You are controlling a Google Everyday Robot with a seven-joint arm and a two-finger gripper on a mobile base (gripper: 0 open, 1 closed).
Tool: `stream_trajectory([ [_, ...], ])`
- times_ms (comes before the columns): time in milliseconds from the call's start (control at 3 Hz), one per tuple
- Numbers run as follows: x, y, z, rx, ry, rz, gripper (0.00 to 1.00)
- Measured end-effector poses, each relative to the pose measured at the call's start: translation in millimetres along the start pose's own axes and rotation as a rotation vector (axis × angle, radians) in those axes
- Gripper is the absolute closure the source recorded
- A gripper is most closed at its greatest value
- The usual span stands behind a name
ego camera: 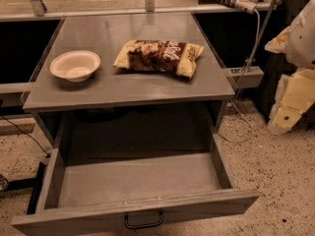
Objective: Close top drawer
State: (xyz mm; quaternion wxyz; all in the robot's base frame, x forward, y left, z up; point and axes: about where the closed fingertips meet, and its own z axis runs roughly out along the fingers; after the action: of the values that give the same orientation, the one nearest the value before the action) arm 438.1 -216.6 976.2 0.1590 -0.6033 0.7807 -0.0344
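Note:
The top drawer of the grey cabinet is pulled far out toward me, and its inside looks empty. Its flat grey front runs along the bottom edge of the view, with the small black wire handle at its centre. The drawers beneath it are out of view. My arm, white and yellowish, comes in at the right edge. Its lower end, the gripper, hangs to the right of the cabinet, above the floor. It is well apart from the drawer and touches nothing.
On the cabinet top stand a white bowl at the left and a chip bag in the middle. A white cable and a power strip lie right of the cabinet. The floor is speckled.

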Motion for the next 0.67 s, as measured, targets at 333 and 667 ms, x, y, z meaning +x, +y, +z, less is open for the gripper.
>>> stream_trajectory([
  [333,-1.0,4.4,-2.4,0.012,-0.007,-0.012,0.0],
  [667,1.4,22.3,-1.5,0.01,-0.048,-0.038,0.0],
])
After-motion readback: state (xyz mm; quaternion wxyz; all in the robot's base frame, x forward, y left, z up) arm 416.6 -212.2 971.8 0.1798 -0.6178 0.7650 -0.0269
